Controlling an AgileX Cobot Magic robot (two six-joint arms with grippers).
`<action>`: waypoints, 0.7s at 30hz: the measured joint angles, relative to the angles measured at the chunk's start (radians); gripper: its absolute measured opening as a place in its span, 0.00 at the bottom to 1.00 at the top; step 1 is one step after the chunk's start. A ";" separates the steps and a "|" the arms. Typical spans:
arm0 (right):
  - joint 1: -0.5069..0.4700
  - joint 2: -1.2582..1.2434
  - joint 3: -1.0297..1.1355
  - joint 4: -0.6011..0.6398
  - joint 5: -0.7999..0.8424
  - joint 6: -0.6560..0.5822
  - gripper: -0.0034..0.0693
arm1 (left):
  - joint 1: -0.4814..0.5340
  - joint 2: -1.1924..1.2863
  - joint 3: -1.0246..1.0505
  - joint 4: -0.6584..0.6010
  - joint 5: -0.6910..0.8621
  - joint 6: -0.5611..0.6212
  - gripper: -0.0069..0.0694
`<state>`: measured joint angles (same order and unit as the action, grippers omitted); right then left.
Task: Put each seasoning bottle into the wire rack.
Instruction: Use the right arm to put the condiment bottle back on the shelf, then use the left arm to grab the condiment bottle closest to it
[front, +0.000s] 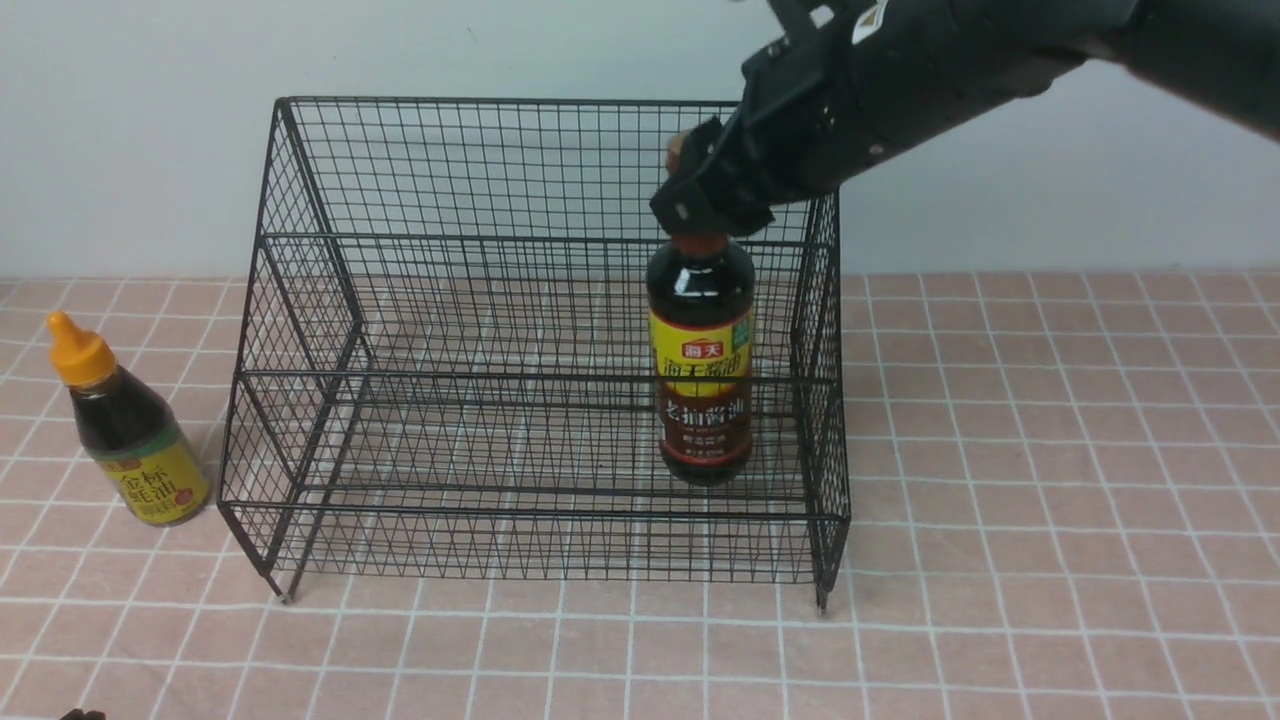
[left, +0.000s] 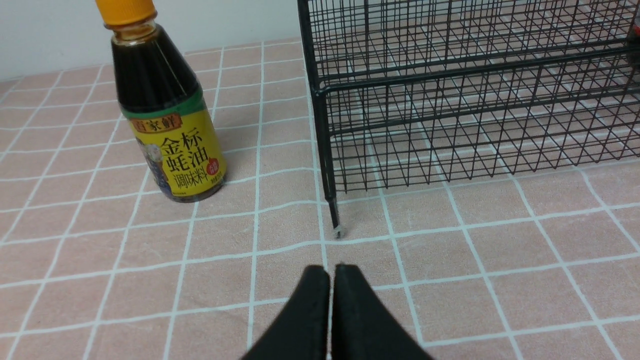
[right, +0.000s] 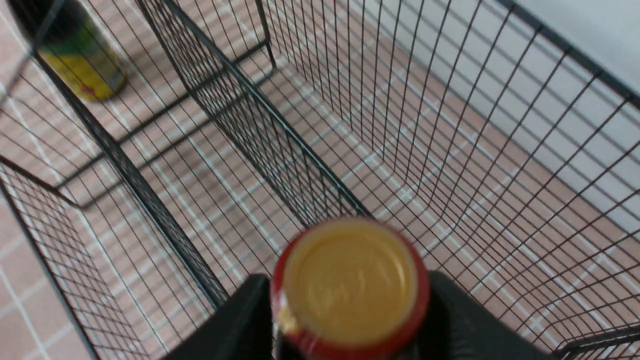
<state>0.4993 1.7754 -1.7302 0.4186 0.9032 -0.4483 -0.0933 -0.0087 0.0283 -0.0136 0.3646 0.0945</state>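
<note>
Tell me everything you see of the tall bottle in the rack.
The tall bottle holds dark liquid, with a red-rimmed cap topped yellowish and a yellow-and-brown label. It stands upright inside the wire rack, near its right side. The right hand flanks its cap; whether it grips is unclear.

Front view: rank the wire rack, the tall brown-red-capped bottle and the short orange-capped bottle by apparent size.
1. wire rack: by far the largest.
2. tall bottle: standing inside the rack.
3. short bottle: on the table left of the rack. It looks slightly nearer the camera yet still smaller, so the order holds.
</note>
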 joint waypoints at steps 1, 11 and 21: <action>0.000 -0.019 -0.001 -0.001 0.000 0.015 0.62 | 0.000 0.000 0.000 0.000 0.000 0.000 0.08; 0.000 -0.310 -0.010 -0.240 0.065 0.287 0.67 | 0.000 0.000 0.000 0.000 0.000 0.000 0.08; 0.000 -0.702 0.054 -0.551 0.254 0.607 0.05 | 0.000 0.000 0.000 0.000 0.000 0.000 0.08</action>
<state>0.4993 1.0729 -1.6766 -0.1323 1.1571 0.1589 -0.0933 -0.0087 0.0283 -0.0136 0.3646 0.0945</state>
